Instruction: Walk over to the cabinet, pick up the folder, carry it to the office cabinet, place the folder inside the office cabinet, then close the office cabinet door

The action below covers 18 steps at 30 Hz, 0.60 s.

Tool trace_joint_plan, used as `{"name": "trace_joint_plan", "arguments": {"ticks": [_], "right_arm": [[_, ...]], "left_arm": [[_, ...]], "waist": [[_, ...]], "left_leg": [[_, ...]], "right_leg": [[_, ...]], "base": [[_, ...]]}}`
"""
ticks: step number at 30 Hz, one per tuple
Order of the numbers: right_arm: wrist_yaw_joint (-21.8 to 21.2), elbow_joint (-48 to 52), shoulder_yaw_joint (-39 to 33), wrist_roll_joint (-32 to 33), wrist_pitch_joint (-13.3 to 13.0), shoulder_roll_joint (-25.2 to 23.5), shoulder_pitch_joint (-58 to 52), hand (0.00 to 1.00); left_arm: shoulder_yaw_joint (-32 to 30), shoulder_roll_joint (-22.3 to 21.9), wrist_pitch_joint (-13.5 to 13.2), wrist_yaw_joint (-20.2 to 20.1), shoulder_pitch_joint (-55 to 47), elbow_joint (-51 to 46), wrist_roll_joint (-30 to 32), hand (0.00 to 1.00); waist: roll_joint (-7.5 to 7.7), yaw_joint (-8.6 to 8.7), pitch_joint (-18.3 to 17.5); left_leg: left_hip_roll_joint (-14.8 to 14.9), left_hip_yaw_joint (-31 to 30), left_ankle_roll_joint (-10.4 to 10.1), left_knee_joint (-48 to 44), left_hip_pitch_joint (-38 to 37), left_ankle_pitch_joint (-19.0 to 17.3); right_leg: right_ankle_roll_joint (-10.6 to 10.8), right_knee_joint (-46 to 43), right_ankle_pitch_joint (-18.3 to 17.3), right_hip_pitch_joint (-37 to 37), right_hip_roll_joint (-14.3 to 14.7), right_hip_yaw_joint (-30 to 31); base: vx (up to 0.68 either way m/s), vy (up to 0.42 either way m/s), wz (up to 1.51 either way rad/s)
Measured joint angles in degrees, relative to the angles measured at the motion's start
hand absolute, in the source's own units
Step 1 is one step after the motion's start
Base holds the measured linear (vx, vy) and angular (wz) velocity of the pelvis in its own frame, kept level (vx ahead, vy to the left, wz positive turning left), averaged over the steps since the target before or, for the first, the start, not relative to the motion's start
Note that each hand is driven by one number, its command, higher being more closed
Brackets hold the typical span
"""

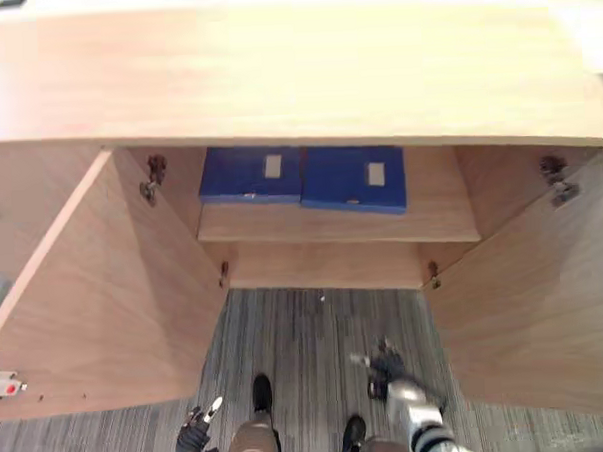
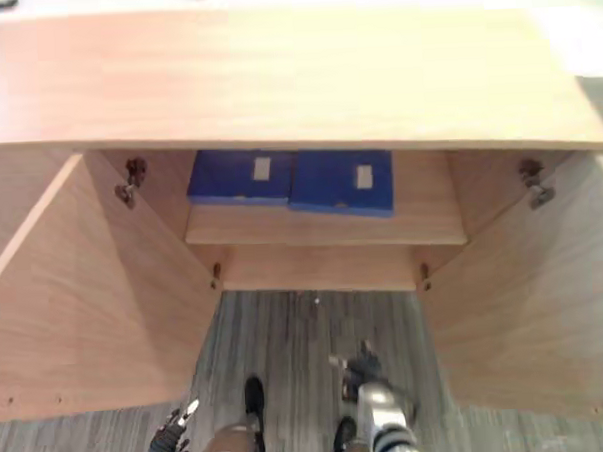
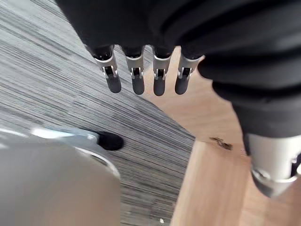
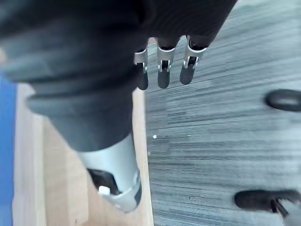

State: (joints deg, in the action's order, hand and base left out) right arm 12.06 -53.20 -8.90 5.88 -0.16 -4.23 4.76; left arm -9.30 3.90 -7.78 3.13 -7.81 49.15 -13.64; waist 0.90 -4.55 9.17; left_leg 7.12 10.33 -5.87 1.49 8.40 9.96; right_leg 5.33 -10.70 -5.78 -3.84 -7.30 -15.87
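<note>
Folders (image 1: 352,180) half under cabinet top (image 1: 275,77)

Left hand (image 3: 138,77): dark ribbed cover, held above the floor, holding nothing.
Fingers (image 3: 159,81): straight, in a row, dark tips side by side.
Thumb (image 3: 275,165): silver, apart from the fingers, over the wood.
Floor (image 3: 56,80): grey striped carpet beneath the fingers.
Office cabinet (image 3: 211,188): light wood panels meeting the carpet's edge.
Fitting (image 3: 221,142): small, dark, on the wood near that edge.

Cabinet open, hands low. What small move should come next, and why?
Likely move the right robot hand out to the right door to start pushing it shut: two blue folders already lie on the shelf, both doors stand open, and that hand is empty.
</note>
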Motion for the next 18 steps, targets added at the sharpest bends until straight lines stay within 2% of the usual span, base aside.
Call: {"name": "trace_joint_plan", "arguments": {"ticks": [1,2,3,4,7,9,11,12,14,18], "right_arm": [[0.37,0.35,-1.77,5.2,-1.06,-0.1,-2.79,0.0],[0.61,0.65,-2.64,6.94,-1.54,-0.12,-4.12,0.0],[0.67,1.27,-3.78,8.9,-2.22,-0.12,-5.47,0.0],[0.68,1.75,-5.67,11.56,-3.51,-0.09,-7.01,0.0],[0.69,1.79,-7.02,13.32,-4.7,0.19,-8.94,0.0],[0.62,1.56,-7.85,13.23,-4.64,-0.15,-9.62,0.0],[0.84,1.51,-8.66,13.11,-4.39,-0.13,-10.88,0.0],[0.99,1.47,-9.4,13.05,-4.33,-0.13,-10.99,0.0],[1.89,1.15,-12.77,12.6,-4.1,-0.23,-11.86,0.0],[3.82,1.17,-15.22,12.08,-3.92,-0.4,-12.96,0.0]], "left_arm": [[-0.47,-1.14,0.03,0.49,1.32,-0.16,0.65,0.0],[-1.2,-1.89,0.06,0.63,1.83,-0.16,0.8,0.0],[-2.56,-3.34,0.08,0.97,2.17,-0.21,0.99,0.0],[-4.94,-5.08,-0.1,1.7,2.2,-0.31,1.14,0.0],[-6.61,-7.1,-0.13,2.18,2.78,0.77,0.25,0.0],[-6.64,-7.13,0.05,2.25,3.57,2.86,0.12,0.0],[-6.98,-7.0,0.03,2.74,3.35,3.97,0.65,0.0],[-6.98,-6.94,0.01,2.81,3.47,4.63,0.89,0.0],[-6.88,-6.54,0.14,2.89,4.41,7.43,1.64,0.0],[-6.95,-7.04,0.75,2.9,5.29,8.93,2.57,0.0]], "waist": [[0.09,0.87,-0.1],[0.14,1.23,-0.07],[0.11,1.25,-0.08],[-0.25,1.6,-0.42],[-1.09,2.22,-2.21],[-0.71,2.97,-4.16],[-0.11,2.74,-6.51],[-0.12,2.75,-6.71],[-0.28,3.31,-6.94],[-0.64,3.96,-7.09]], "left_leg": [[0.33,0.91,0.23,-1.95,-1.04,-1.35],[0.74,1.67,0.22,-4.03,-1.33,-2.68],[1.72,2.69,0.4,-8.22,-1.47,-5.36],[3.49,2.44,0.27,-15.3,-1.3,-10.05],[3.92,-5.59,-1.1,-19.8,-0.53,-15.01],[3.76,-3.18,-1.05,-16.48,-1.88,-14.52],[2.42,0.37,-1.05,-9.3,-5.41,-13.26],[1.97,1.07,-0.87,-8.04,-6.23,-12.71],[1.0,4.28,-0.64,-5.44,-9.44,-12.11],[1.59,8.88,-1.21,-4.98,-12.47,-12.5]], "right_leg": [[-0.01,-0.12,0.01,1.16,0.09,0.97],[-0.06,-0.1,0.06,1.35,0.27,2.01],[-0.35,-0.14,0.25,2.14,0.79,4.08],[-0.97,-0.11,0.64,3.15,2.25,7.4],[-1.64,0.66,1.2,2.54,4.82,12.54],[-2.24,3.17,1.86,1.98,4.86,14.81],[-2.47,7.42,3.2,0.91,4.17,17.03],[-2.25,8.47,4.28,0.91,3.97,17.74],[-1.9,10.43,8.92,1.28,3.34,20.81],[-1.41,10.44,10.14,1.16,4.79,25.43]], "base": [[-0.04,0.003,-0.37],[-0.06,0.002,-0.66],[-0.12,-0.005,-1.1],[-0.12,0.001,-1.2],[-0.11,0.039,-0.97],[-0.07,0.1,-0.94],[0.01,0.1,-1.22],[0.02,0.087,-1.01],[0.03,0.076,-0.93],[0.1,0.044,-0.7]]}}
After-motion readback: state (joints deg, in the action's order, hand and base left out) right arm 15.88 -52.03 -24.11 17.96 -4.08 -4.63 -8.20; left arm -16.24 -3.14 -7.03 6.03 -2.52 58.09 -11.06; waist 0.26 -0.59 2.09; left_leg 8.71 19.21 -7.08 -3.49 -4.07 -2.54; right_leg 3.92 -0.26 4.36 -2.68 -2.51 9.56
